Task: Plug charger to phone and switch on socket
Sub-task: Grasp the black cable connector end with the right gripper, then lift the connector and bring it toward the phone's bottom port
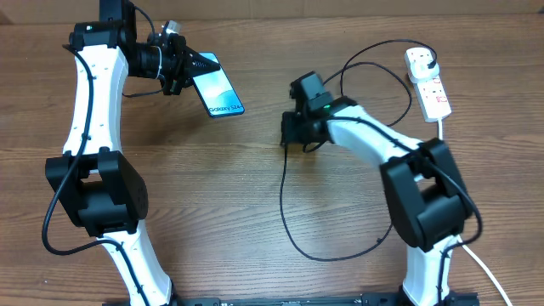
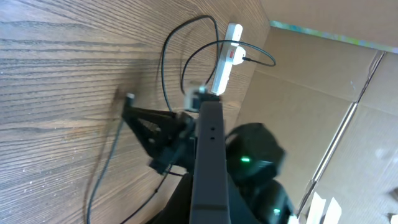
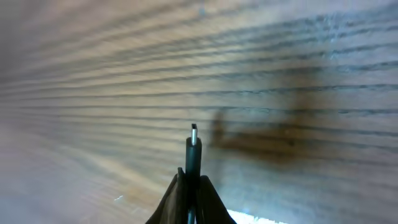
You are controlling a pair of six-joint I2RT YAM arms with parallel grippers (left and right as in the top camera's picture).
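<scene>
My left gripper [image 1: 194,66] is shut on the phone [image 1: 219,92] and holds it tilted above the table at the back left, its light blue screen facing up. In the left wrist view the phone [image 2: 208,155] shows edge-on. My right gripper [image 1: 293,138] is near the table's middle, shut on the charger's connector end [image 3: 193,146], whose metal tip sticks out past the fingers [image 3: 211,193] just over the wood. The charger's black cable [image 1: 285,212] loops across the table to its white plug head [image 1: 418,58], seated in the socket [image 1: 433,85] at the back right.
A thick white cord [image 1: 480,263] runs from the socket down the right edge. The right arm [image 2: 255,162] and the socket [image 2: 225,59] show beyond the phone in the left wrist view. Cardboard walls [image 2: 311,106] stand behind the table.
</scene>
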